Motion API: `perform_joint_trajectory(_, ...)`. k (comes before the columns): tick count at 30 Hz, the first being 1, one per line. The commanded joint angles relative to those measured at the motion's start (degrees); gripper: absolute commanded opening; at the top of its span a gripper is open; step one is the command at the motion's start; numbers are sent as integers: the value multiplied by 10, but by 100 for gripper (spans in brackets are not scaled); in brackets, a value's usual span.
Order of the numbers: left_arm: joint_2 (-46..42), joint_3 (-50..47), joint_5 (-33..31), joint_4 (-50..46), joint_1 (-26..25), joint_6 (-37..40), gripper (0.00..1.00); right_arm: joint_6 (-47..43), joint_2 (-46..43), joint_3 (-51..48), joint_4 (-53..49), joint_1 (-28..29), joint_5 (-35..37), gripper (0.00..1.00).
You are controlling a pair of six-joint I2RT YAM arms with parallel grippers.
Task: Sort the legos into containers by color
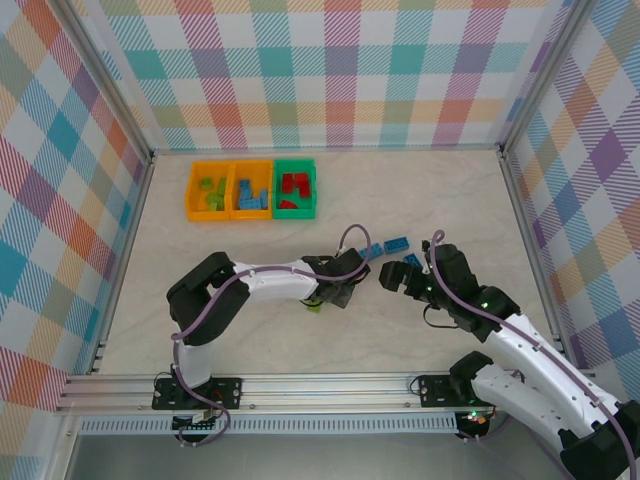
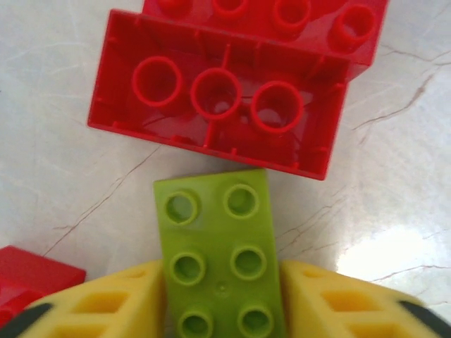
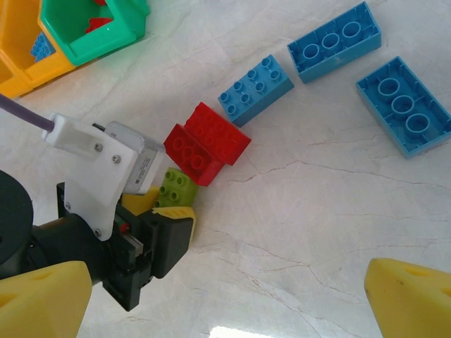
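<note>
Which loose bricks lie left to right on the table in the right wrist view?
lime green brick → red bricks → studs-up blue brick → upside-down blue brick → second upside-down blue brick

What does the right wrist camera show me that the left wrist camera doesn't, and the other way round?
Right wrist, not left wrist: three blue bricks loose on the table, corners of the green bin and an orange bin, and the open right gripper.
Left wrist, not right wrist: another red brick at the lower-left edge.
Both: the green brick between the left gripper's yellow fingers, with red bricks just beyond it.
</note>
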Motion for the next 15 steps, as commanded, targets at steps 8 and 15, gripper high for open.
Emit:
perform_joint_trajectory(8,-156,-42,28,34,39,-10,26,-41,-18,-17,88,-3,-94,100)
perform_joint_trajectory(15,-267,-19,35,-5,208,12,26,-52,-3,-42,199,-3,-178,100)
